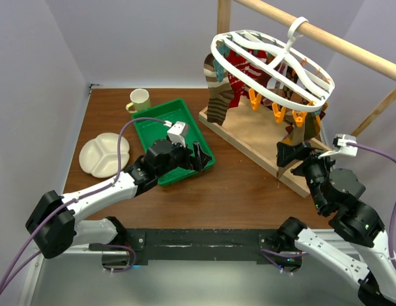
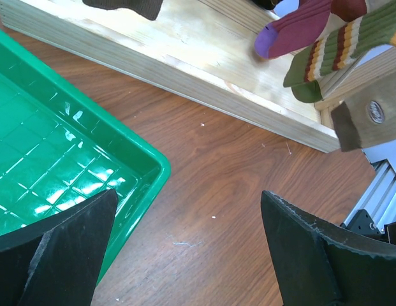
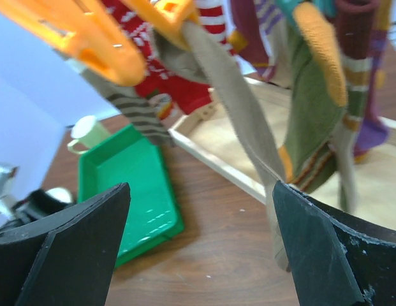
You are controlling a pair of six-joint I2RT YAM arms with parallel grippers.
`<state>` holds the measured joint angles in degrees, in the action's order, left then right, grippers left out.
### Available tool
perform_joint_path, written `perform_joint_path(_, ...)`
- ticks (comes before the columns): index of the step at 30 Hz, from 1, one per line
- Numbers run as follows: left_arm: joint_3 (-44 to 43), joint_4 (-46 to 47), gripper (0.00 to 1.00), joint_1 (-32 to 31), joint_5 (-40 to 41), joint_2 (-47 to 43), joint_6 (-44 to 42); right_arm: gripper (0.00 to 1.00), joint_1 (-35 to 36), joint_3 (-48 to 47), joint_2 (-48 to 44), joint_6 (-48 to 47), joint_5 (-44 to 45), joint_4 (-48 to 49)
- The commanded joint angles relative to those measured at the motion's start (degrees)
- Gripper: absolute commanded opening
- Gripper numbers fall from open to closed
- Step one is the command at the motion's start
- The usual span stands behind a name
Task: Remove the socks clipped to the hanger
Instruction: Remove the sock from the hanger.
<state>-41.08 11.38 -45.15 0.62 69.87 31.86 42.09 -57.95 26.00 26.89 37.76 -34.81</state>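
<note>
Tan sock (image 3: 233, 108) hangs straight down from an orange clip (image 3: 166, 13) on the hanger (image 1: 249, 39), just ahead of the right gripper (image 1: 288, 159), whose fingers are spread wide and empty. The left gripper (image 1: 199, 156), equally wide, hovers well apart over the tray (image 1: 153, 115).

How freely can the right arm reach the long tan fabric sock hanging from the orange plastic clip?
Probably yes: the right gripper is open, and the long tan fabric sock hangs just ahead of its jaws, with nothing visibly between.
</note>
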Motion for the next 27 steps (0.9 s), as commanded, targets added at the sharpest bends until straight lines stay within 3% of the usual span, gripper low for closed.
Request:
perform_joint_path(1, -1.90, 2.95, 1.00, -0.29, -0.36, -0.52, -0.74, 0.97, 0.10, -2.43, 2.91, -1.23, 6.09, -5.79)
perform_joint_path(5, -1.72, 2.60, 1.00, -0.29, -1.59, -0.96, -0.57, 0.91, 0.10, -2.95, 5.37, 2.45, 12.67, -11.85)
perform_joint_path(9, -1.55, 2.34, 1.00, -0.29, -1.76, -1.22, -0.65, 0.89, 0.19, -2.87, 5.38, 4.92, 12.69, -14.15)
perform_joint_path(16, -1.90, 1.46, 1.00, -0.29, -1.59, -1.31, -0.74, 0.89, 0.19, -12.26, 7.66, 4.04, 14.71, -20.56)
perform_joint_path(27, -1.46, 1.89, 1.00, -0.38, -2.03, -1.22, -0.13, 0.88, 0.19, -9.99, 8.45, 1.85, 9.80, -20.40)
